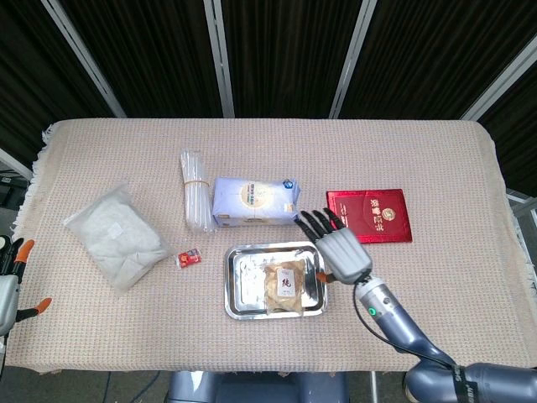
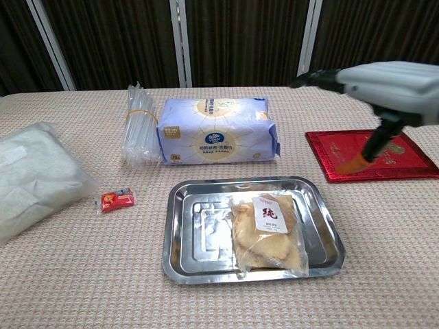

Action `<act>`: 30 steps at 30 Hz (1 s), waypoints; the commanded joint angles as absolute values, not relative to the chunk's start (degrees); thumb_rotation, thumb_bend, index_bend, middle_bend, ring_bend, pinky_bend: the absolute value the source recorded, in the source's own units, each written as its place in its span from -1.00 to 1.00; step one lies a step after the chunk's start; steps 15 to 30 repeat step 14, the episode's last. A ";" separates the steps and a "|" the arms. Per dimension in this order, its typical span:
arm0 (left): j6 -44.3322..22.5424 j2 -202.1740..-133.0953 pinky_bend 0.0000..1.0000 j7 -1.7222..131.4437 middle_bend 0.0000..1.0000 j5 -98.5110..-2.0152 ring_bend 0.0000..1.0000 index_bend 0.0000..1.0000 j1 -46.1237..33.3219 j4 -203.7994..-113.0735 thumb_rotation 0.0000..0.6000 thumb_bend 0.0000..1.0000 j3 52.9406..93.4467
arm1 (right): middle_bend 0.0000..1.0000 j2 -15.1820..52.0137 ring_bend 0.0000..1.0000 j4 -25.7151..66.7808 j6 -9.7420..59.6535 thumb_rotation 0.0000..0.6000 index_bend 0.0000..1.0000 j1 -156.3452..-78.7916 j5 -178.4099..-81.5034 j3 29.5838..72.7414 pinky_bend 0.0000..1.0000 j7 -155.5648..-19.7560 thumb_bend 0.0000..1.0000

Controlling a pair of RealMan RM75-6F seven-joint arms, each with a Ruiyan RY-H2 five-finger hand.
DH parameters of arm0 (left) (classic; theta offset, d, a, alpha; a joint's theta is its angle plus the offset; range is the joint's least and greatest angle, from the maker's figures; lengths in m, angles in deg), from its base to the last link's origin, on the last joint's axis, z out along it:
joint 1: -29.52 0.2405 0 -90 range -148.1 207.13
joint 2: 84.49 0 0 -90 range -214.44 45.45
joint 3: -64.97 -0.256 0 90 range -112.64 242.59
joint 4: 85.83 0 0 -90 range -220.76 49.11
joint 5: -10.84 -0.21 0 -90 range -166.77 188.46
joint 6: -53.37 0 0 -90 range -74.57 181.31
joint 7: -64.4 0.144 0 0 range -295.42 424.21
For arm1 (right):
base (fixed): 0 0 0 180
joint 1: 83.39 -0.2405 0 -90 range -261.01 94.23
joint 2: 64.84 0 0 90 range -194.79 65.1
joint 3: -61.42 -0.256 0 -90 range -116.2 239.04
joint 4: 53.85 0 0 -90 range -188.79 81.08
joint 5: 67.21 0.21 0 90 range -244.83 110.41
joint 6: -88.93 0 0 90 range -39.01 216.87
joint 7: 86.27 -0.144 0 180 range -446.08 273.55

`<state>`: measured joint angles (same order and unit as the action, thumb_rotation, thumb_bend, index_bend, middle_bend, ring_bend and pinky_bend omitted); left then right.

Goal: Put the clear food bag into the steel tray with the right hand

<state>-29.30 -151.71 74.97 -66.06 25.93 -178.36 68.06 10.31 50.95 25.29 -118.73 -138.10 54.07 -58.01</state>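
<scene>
Dark curtains hung behind the cloth-covered bench (image 1: 436, 159), where the food bag (image 2: 267, 232) lay flat inside the tray (image 2: 180, 240), toward its right side. It looked soft, light and slippery, best taken by its top edge near the label. The right hand (image 1: 337, 250) hovered empty beside the tray, fingers spread; the left hand (image 1: 10, 281) barely showed, state unclear.

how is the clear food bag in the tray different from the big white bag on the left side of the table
The clear food bag lies inside the steel tray; the big white bag lies straight on the table cloth. The food bag is smaller, holds tan contents and carries a white label; the big bag is larger with pale grey-white contents. Both are see-through plastic, lying flat, and neither is held.
</scene>
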 commanded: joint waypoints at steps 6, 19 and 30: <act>-30.62 -152.21 -1.00 75.14 -1.00 -67.16 -1.00 -0.94 25.99 -178.68 1.00 -0.98 68.33 | -0.93 5.55 -1.00 47.73 12.27 1.00 -0.76 -107.40 -144.24 59.08 -1.00 -66.18 -0.91; -33.31 -151.83 -1.00 74.99 -1.00 -69.63 -1.00 -0.91 26.52 -179.84 1.00 -0.98 68.38 | -0.92 6.51 -1.00 41.38 0.96 1.00 -0.76 -97.54 -147.58 62.29 -1.00 -70.95 -0.91; -33.31 -151.83 -1.00 74.99 -1.00 -69.63 -1.00 -0.91 26.52 -179.84 1.00 -0.98 68.38 | -0.92 6.51 -1.00 41.38 0.96 1.00 -0.76 -97.54 -147.58 62.29 -1.00 -70.95 -0.91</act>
